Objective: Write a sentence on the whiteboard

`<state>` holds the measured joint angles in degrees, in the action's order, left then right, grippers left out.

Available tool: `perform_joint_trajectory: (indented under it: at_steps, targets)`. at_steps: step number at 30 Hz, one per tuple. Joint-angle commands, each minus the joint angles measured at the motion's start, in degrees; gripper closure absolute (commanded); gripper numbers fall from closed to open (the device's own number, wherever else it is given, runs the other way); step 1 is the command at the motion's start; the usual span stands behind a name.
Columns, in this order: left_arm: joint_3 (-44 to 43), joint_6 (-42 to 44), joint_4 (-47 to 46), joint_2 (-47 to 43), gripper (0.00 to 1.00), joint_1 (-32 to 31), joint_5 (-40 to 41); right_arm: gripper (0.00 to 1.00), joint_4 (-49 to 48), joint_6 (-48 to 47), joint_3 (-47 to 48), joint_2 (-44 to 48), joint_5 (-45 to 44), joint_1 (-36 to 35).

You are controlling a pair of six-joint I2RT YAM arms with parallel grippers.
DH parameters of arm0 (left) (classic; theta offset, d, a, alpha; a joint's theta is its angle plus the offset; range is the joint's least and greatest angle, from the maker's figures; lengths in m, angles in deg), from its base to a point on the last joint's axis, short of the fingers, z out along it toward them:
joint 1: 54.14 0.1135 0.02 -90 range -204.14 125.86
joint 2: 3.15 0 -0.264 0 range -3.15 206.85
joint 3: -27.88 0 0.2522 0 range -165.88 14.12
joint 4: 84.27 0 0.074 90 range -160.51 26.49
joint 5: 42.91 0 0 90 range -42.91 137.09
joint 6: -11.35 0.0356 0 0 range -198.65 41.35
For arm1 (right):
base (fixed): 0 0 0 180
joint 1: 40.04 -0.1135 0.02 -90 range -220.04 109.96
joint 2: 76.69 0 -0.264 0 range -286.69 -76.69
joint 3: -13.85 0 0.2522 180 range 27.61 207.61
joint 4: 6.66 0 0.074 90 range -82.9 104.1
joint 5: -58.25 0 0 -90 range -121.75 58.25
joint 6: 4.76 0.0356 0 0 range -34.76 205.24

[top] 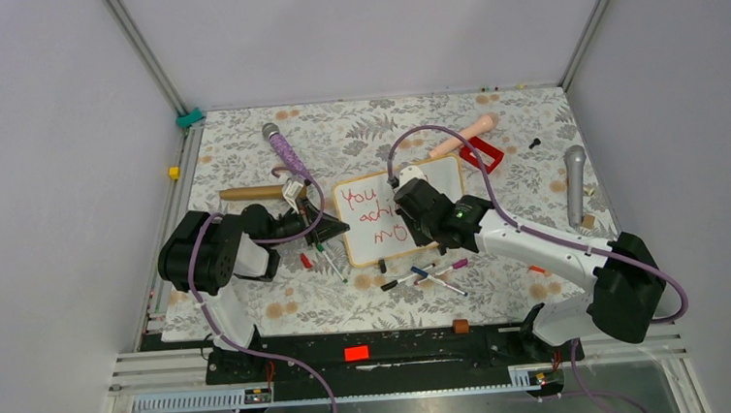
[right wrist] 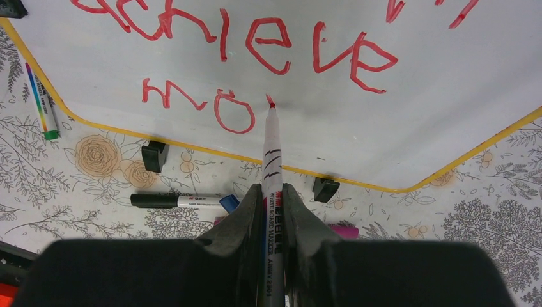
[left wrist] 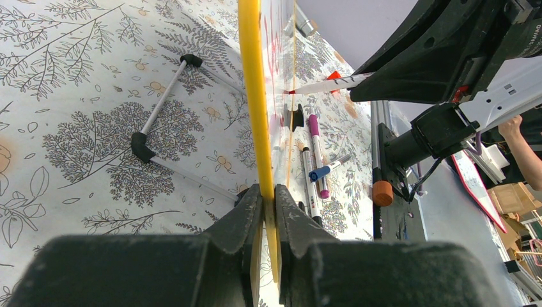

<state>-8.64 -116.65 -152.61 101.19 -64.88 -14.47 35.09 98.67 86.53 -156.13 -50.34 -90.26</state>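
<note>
The whiteboard (top: 377,252) lies in the middle of the table. The sentence (top: 362,210) is in red marker. In the right wrist view it reads "achieve" (right wrist: 255,41) over "mo" (right wrist: 192,102), with a short fresh stroke beside it. My right gripper (right wrist: 273,192) is shut on a red whiteboard marker (right wrist: 271,147), and its tip touches the board (right wrist: 415,128) just right of "mo". From above, this gripper (top: 413,218) hides part of the lettering. My left gripper (left wrist: 268,192) is shut on the board's yellow-wood frame edge (left wrist: 252,83), at the left side (top: 332,230).
Several loose markers (top: 430,275) lie just in front of the board. A purple microphone (top: 285,154), a wooden stick (top: 249,192), a peach cylinder (top: 464,136), a red frame (top: 481,153) and a grey microphone (top: 575,182) lie around it. A thin black-footed stand (left wrist: 160,105) lies behind it.
</note>
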Motion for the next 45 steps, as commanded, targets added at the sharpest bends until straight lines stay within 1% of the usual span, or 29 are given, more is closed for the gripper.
perform_joint_trajectory:
  at_steps: [1,5,16,34,39,45]
  targets:
    - [0.13,3.41,-2.76,0.22,0.99,0.42,-0.84,1.0,-0.26,1.26,0.1,0.39,-2.79,0.58]
    - [0.15,3.44,-2.75,0.17,0.99,0.41,-0.76,1.0,-0.22,1.64,0.05,-0.39,-2.5,0.58]
    - [0.09,3.44,-2.74,0.33,0.99,0.57,-0.76,1.0,-0.22,3.23,-4.41,0.51,-0.32,0.56]
    - [0.13,3.53,-2.74,0.17,0.99,0.66,-0.84,1.0,-0.41,0.56,2.43,-0.89,-2.12,1.63]
    - [0.17,3.48,-2.78,0.1,0.99,0.64,-0.93,1.0,-0.33,0.17,2.83,-1.1,-3.55,2.54]
    - [0.11,3.53,-2.72,0.25,0.99,0.65,-0.93,1.0,-0.2,0.52,2.28,-0.12,-2.84,3.54]
